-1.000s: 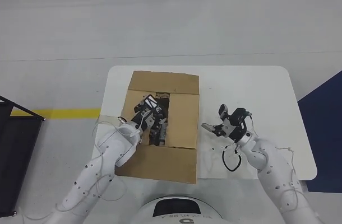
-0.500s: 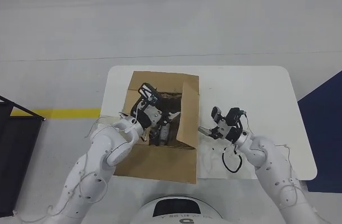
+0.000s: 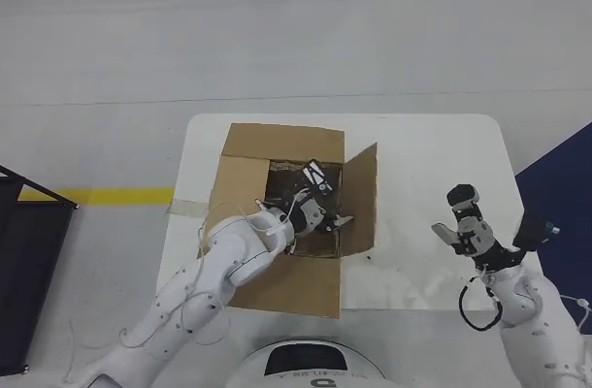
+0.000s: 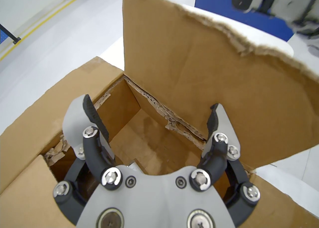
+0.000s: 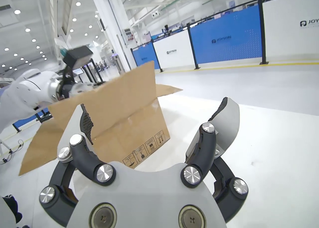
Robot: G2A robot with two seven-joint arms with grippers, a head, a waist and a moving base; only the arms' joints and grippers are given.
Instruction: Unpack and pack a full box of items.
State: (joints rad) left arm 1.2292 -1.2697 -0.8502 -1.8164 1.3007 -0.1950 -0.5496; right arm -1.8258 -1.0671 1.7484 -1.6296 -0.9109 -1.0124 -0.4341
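A brown cardboard box (image 3: 281, 281) stands on the left half of the white table (image 3: 422, 145). Two of its flaps lie spread out, the left flap lies folded in and the right flap (image 3: 362, 199) stands upright. My left gripper (image 3: 327, 218) is open and is held above the box opening, close to that upright flap (image 4: 211, 77). Nothing is between its fingers (image 4: 92, 114), and below them I see the bare cardboard bottom (image 4: 149, 139). My right gripper (image 3: 456, 228) is open and holds nothing above the table's right part, well clear of the box (image 5: 139, 124). My arm hides most of the box's inside in the top view.
The table surface to the right of the box is bare white. A black stand (image 3: 15, 252) is on the floor to the left and a blue partition (image 3: 568, 213) is at the right. The table's right edge runs near my right arm.
The box's right flap has swung from lying over the opening to standing upright. My left gripper moved across the box toward it. My right arm drew back to the right.
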